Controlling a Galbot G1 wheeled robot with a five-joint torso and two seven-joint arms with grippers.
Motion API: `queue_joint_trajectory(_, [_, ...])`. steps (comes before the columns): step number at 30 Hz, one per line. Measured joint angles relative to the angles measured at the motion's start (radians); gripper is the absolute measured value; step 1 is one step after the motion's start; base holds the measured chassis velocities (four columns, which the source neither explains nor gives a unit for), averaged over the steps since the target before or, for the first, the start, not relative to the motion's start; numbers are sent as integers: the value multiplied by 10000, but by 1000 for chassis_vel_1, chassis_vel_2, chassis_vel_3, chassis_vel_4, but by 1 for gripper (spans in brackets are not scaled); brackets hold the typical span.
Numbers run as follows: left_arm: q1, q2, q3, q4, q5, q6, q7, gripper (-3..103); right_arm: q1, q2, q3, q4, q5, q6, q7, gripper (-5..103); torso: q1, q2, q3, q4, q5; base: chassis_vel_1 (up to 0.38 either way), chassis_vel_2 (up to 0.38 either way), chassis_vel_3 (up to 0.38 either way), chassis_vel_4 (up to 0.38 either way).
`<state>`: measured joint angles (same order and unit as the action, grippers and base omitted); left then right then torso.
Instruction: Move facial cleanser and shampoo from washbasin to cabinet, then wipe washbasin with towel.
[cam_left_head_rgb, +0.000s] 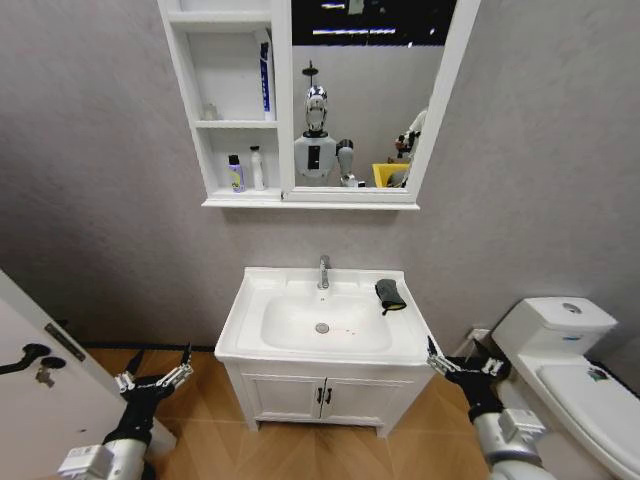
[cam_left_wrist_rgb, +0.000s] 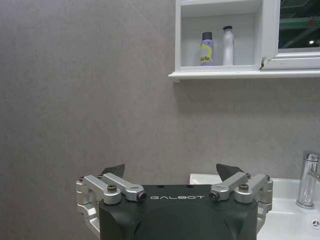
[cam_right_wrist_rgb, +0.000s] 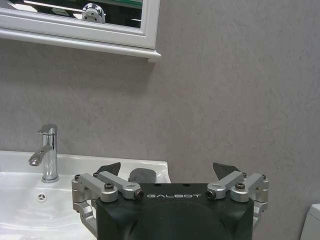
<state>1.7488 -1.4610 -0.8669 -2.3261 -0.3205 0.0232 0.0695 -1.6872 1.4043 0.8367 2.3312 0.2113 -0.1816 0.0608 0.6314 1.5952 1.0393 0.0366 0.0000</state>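
The white washbasin (cam_left_head_rgb: 240, 322) stands below the wall cabinet (cam_left_head_rgb: 200, 150). In the cabinet's lowest compartment stand a purple bottle with a yellow label (cam_left_head_rgb: 235, 173) (cam_left_wrist_rgb: 207, 49) and a white bottle with a dark cap (cam_left_head_rgb: 257, 168) (cam_left_wrist_rgb: 228, 46); I cannot tell which is the facial cleanser and which the shampoo. The dark towel (cam_left_head_rgb: 390, 295) (cam_right_wrist_rgb: 141, 175) lies on the basin's right rim. My left gripper (cam_left_head_rgb: 155, 378) (cam_left_wrist_rgb: 171, 171) hangs open, low and left of the basin. My right gripper (cam_left_head_rgb: 465, 365) (cam_right_wrist_rgb: 166, 169) is open, low at the basin's right front corner.
A chrome tap (cam_left_head_rgb: 323, 272) rises at the basin's back. A white two-door vanity (cam_left_head_rgb: 320, 395) carries the basin. A toilet (cam_left_head_rgb: 570, 350) stands close on the right, a door with a black handle (cam_left_head_rgb: 30, 355) on the left. A blue-and-white pack (cam_left_head_rgb: 265, 75) stands on the middle shelf.
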Motion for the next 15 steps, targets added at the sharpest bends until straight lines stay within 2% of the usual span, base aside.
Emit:
queue_joint_trajectory(8, [15,0,8,7,-5,10,-10,100,-71,18,-5,46,-20,-17,-146,100,-3,2,-1,-1,0,-13,9,17,-18])
queue_joint_trajectory(15, [22,0,13,13,-10,16,-21,100,-83,38,-100,-69,-78,84,-188,100,-3,1,-1,0,-1,-134,150,150,-145])
